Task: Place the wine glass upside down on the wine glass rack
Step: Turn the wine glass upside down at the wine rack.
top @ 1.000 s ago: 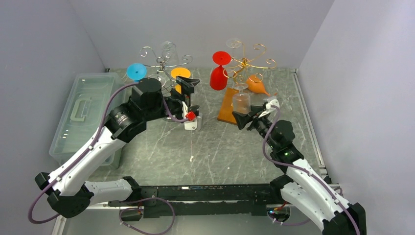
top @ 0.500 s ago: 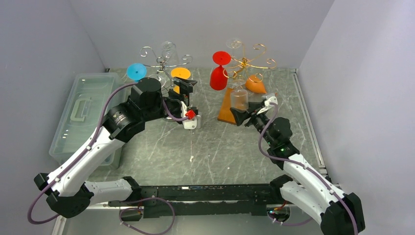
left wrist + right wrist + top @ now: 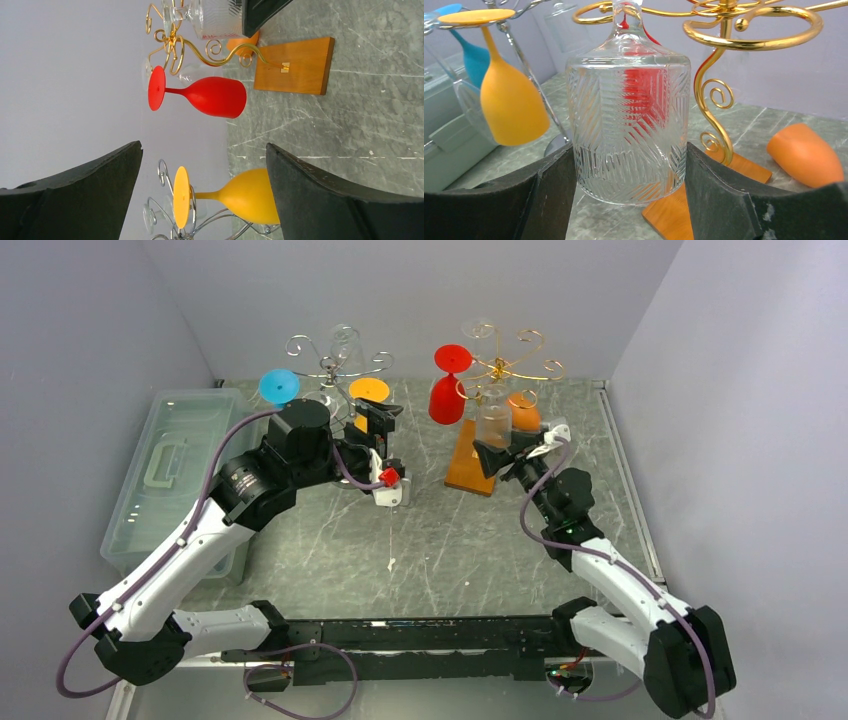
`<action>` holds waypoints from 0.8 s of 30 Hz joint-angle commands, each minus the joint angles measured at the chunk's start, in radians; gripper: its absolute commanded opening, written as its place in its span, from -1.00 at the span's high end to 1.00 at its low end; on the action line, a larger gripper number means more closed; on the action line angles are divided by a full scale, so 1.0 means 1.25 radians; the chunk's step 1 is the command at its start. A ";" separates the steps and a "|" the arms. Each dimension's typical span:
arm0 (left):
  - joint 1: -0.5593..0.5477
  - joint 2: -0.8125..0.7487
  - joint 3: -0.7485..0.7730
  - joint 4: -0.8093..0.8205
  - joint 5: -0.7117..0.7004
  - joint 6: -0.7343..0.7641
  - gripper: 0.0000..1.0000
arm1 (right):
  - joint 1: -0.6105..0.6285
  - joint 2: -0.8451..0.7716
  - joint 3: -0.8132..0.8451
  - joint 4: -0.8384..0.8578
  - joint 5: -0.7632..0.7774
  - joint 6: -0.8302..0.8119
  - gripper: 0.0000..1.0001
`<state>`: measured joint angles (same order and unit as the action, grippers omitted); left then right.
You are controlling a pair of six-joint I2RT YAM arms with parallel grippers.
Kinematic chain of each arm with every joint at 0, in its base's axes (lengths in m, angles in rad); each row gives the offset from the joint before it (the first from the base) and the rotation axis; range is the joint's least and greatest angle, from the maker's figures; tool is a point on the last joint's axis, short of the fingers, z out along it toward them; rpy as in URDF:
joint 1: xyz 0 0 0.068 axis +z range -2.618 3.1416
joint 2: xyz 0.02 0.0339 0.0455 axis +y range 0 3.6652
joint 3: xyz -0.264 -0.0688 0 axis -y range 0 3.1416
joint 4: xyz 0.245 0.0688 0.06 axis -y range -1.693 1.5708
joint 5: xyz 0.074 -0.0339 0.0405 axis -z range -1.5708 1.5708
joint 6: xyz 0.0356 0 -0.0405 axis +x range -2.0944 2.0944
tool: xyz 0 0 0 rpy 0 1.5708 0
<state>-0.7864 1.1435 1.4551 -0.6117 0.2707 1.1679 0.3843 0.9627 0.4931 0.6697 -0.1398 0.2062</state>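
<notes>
Right gripper [image 3: 626, 167] clamps the inverted clear wine glass [image 3: 629, 125], at six o'clock of the gold rack [image 3: 295, 65] seen from above. Left gripper [image 3: 202, 150] spread wide, empty.

The wine glass [image 3: 626, 125] is showing clear, ribbed, glossy glass; the rack [image 3: 700, 82] is gleaming in polished gold wire over a wooden base [image 3: 664, 217].

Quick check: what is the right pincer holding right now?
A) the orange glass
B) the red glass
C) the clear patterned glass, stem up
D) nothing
C: the right pincer is closed on the clear glass, whose stem points up beside the gold rack.
</notes>
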 commanded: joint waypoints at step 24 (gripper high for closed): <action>-0.003 -0.002 -0.010 0.025 -0.013 0.030 -0.99 | -0.030 0.224 0.126 0.278 -0.058 0.059 -0.19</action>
<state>-0.7864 1.1435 1.4456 -0.6098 0.2630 1.1931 0.3519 1.2346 0.5777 0.8474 -0.1890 0.2623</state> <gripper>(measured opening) 0.994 0.708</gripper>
